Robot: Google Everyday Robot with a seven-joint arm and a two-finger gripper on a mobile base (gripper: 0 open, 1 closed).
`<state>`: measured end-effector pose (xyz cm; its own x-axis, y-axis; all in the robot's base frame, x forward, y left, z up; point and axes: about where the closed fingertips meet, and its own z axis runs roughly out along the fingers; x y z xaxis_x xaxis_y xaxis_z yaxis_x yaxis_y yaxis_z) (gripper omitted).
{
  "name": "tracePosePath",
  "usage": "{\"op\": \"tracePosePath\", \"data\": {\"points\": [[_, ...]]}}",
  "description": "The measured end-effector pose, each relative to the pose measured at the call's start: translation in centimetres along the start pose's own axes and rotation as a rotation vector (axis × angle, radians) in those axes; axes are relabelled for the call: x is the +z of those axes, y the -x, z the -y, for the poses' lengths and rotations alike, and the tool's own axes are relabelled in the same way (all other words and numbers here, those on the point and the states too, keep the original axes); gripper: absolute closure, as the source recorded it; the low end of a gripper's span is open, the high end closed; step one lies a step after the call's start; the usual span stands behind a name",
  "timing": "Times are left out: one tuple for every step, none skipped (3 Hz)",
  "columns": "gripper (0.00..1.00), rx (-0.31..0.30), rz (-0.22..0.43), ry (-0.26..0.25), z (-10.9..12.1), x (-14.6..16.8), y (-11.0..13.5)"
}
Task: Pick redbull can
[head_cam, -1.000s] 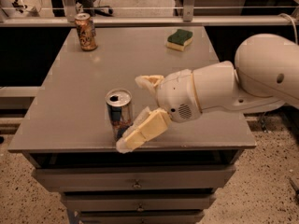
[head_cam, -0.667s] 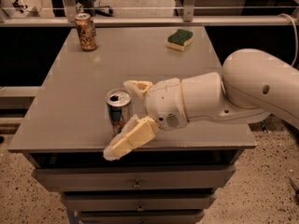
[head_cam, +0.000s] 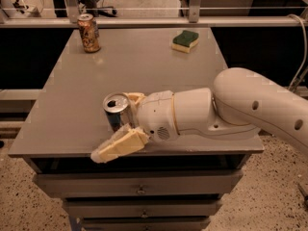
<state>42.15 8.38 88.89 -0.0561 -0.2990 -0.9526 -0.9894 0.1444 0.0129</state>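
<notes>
At the table's (head_cam: pixel 144 61) front edge, left of middle | camera view: we see the redbull can (head_cam: pixel 117 110) upright | gripper (head_cam: pixel 114 126) has slid left over the last second | fingers (head_cam: pixel 120 146) spread, now straddling the can | we judge closing comes next.

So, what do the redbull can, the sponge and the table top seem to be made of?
The redbull can, inside the open gripper near the front edge: metal, likely aluminium, with a shiny silver top. The sponge: soft yellow foam with a matte green scouring layer. The table top: smooth grey with a faint sheen; laminate or painted metal, unclear.
</notes>
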Motion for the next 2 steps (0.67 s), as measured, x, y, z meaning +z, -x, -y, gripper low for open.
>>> {"op": "tracePosePath", "data": {"points": [[0.41,0.001,0.003,-0.023,1.0,0.4,-0.6],[0.65,-0.001,-0.007,-0.065,2.9,-0.4,-0.5]]}}
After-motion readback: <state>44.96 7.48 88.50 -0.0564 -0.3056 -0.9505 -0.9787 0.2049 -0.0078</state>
